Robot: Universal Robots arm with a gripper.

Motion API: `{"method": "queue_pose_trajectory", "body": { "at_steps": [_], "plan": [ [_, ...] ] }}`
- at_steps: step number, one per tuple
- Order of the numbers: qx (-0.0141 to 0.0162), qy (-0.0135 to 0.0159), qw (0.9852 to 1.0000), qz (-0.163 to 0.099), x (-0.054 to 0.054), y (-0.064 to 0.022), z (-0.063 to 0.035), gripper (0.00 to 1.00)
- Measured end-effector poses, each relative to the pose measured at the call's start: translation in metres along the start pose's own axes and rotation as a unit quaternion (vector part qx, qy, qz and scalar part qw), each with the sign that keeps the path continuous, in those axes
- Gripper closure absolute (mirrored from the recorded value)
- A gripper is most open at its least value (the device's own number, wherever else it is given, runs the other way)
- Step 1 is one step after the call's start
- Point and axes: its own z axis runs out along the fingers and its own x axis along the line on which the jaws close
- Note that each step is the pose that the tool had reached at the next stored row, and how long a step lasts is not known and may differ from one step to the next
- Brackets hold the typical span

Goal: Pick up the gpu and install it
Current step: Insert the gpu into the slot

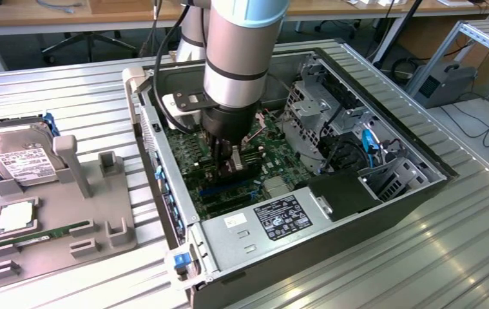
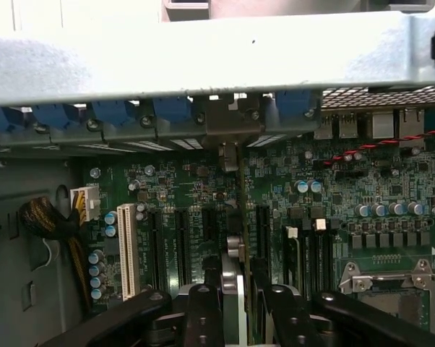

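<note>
Black gripper [image 2: 232,303] fingers [image 2: 203,318] sat closest to the wrist camera, pinching the gpu [image 2: 233,217] edge-on between them, so the card read as a thin upright strip running from the fingers toward the case's rear wall. It was held vertical, probably so its lower edge could meet a slot squarely. The card stood over the motherboard [image 2: 347,210] among the dark expansion slots [image 2: 180,238], beside the white slot [image 2: 126,249]; whether it was already seated I could not tell.

In the exterior view the one arm [image 1: 236,58] reached straight down into the open computer case [image 1: 382,212], which lay on its side on the metal surface [image 1: 450,257] so the board faced up. The gripper [image 1: 231,161] was down at the motherboard [image 1: 270,145].

Beside the case, on the exterior view's left, one gray holder [image 1: 64,193] carried one hard drive [image 1: 17,154] propped up, one RAM stick [image 1: 42,233] and one square chip [image 1: 17,217], each in its own recess, likely to keep them at a known pose
</note>
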Motion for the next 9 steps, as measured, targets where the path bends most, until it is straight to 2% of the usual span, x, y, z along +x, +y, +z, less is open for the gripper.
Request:
{"method": "queue_pose_trajectory", "body": {
  "at_steps": [9],
  "plan": [
    [0.0001,-0.0001,1.0,0.0,0.0,-0.0001,0.0005,0.73]
  ]
}}
